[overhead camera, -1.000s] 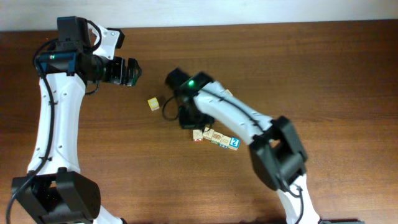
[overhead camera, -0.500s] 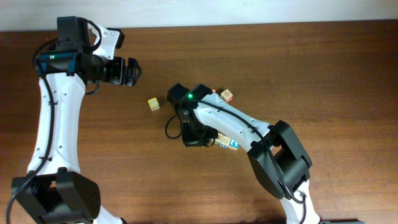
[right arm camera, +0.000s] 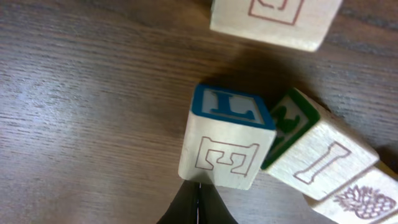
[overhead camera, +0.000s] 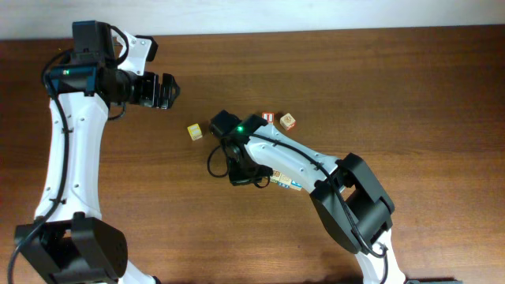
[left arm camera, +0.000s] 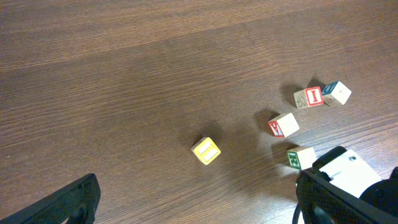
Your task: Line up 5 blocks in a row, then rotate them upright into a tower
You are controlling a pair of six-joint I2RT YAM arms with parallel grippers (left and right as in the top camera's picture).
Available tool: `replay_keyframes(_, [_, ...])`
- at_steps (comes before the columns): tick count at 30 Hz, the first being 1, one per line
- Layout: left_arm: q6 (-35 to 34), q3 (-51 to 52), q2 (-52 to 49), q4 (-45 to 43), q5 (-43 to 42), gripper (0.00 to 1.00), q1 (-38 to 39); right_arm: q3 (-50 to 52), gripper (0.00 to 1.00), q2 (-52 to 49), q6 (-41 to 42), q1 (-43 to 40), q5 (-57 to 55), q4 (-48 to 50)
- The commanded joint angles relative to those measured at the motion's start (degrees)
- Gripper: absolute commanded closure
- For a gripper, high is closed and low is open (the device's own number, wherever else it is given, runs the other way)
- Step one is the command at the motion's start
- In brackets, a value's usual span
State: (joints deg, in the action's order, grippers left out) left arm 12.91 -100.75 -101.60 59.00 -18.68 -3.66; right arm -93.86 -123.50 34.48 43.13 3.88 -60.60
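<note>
My right gripper [overhead camera: 249,175] is shut and empty, low over the left end of a row of blocks. In the right wrist view that gripper [right arm camera: 199,194] touches the lower edge of a blue-topped block [right arm camera: 227,134] with an outlined E. Against it sit a green-sided cream block with an outlined I [right arm camera: 320,163] and a pineapple-printed block [right arm camera: 364,200]. A pale block [right arm camera: 273,18] lies beyond. The left wrist view shows a reddish block [left arm camera: 284,124], a green block [left arm camera: 301,157] and a blue block [left arm camera: 336,92]. My left gripper [overhead camera: 163,91] hangs wide open, far up left.
A yellow-bordered cube [overhead camera: 194,132] lies alone left of the right arm, also the yellow-bordered cube [left arm camera: 206,150] mid-frame. A red-bordered I cube [overhead camera: 268,117] and a tan cube [overhead camera: 288,121] sit behind the arm's white link [overhead camera: 292,154], which hides much of the row.
My right gripper has moved down toward the near side, onto the left end of the block row, covering blocks that showed before. The red-bordered cube behind the arm is now uncovered. The left arm is still.
</note>
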Motion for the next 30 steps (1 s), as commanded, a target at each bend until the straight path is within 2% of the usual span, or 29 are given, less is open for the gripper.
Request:
replay_keyframes(1, [0.9,-1.0,-0.1,0.0,-0.4,0.01,0.0,0.3,0.96,0.1,0.5,0.3,-1.4,1.8])
replay_keyframes(5, [0.9,-1.0,-0.1,0.0,-0.4,0.01,0.0,0.3,0.96,0.1,0.7,-0.2,-2.3,4.1])
replay_keyframes(25, [0.9,-1.0,-0.1,0.0,-0.4,0.01,0.0,0.3,0.96,0.1,3.5,-2.1,-2.5,2.1])
replay_keyframes(30, [0.9,-1.0,-0.1,0.1,-0.4,0.01,0.0,-3.0,0.96,1.1,-1.3,-1.9,-1.1,2.1])
